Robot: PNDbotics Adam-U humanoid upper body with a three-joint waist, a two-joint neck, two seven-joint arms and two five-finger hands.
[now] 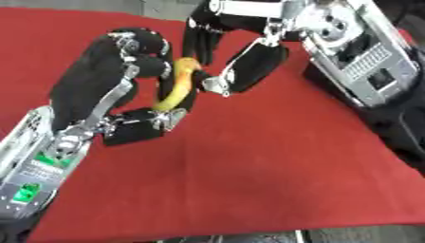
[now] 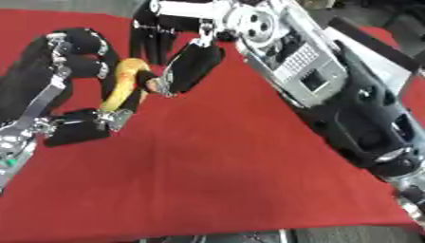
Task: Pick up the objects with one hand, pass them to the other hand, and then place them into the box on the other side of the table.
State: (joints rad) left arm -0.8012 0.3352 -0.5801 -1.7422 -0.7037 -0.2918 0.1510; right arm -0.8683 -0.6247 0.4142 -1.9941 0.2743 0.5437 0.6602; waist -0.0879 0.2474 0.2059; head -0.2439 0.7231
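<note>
yellow banana (image 1: pixel 176 88), far left over red counter (image 1: pixel 265 171): left robot hand (image 1: pixel 116 71) curled around it, right robot hand (image 1: pixel 236 61) pinching its upper end.

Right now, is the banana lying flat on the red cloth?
No, the banana is held up between the left hand and the right hand, above the red cloth.

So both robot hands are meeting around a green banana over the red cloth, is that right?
Not quite: the banana is yellow, not green, as the left eye view shows. The rest stands: the left hand and the right hand meet around it over the red cloth, fingers of both curled at the fruit.
</note>
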